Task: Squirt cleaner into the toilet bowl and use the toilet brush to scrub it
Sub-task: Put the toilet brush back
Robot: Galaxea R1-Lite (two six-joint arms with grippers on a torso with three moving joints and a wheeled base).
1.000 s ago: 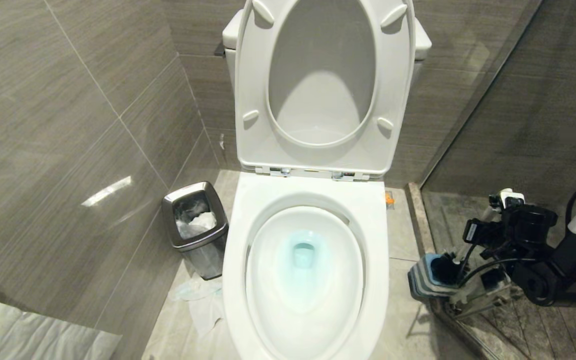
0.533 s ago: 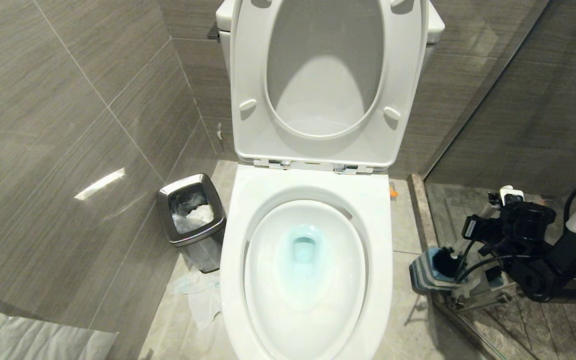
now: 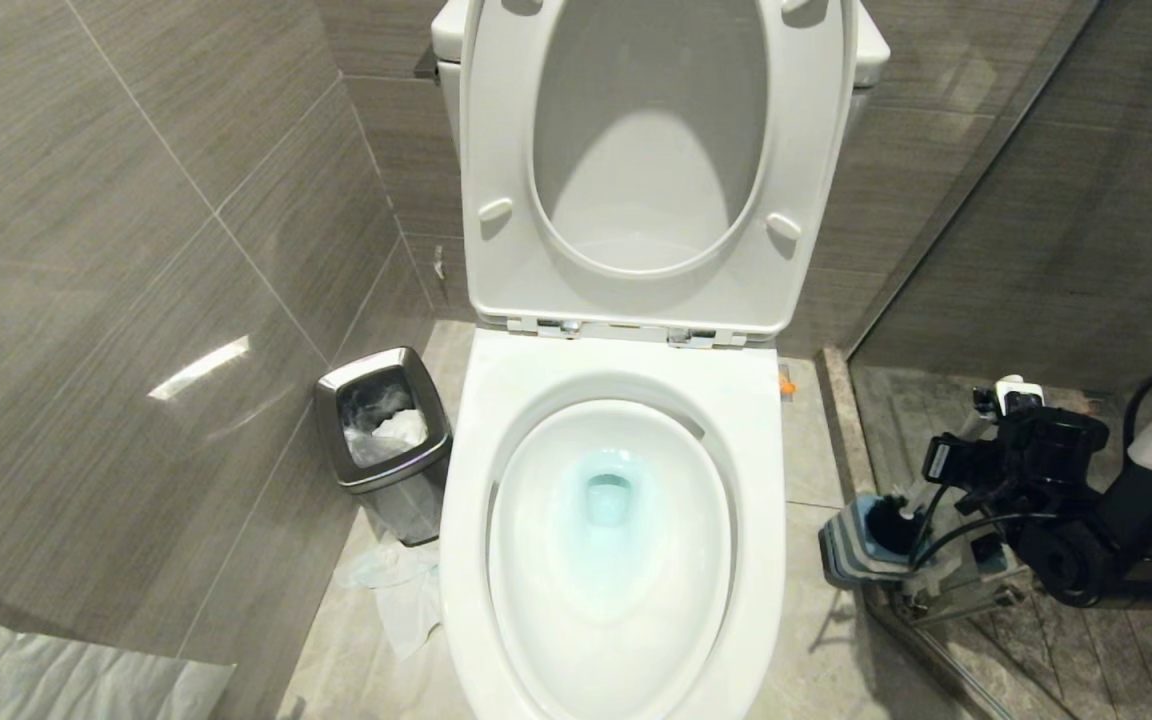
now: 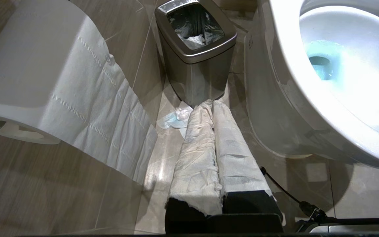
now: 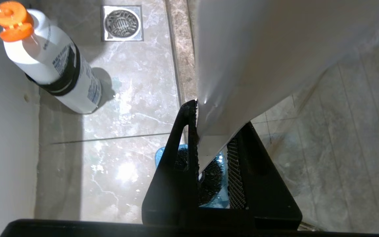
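One toilet brush (image 5: 229,65) stands upright with its black bristle head in one blue-and-grey holder (image 3: 851,550) on the floor, right of the toilet bowl (image 3: 611,400). My right hand (image 5: 211,148) pinches the white handle between its two fingers. One pool of teal cleaner (image 3: 608,500) sits in the basin; seat and lid are raised. One white bottle (image 5: 56,69) with an orange cap stands beside the bowl. One steel bin (image 3: 383,440) stands left of the bowl. My left hand (image 4: 213,105), fingers pressed together, hangs near the bin.
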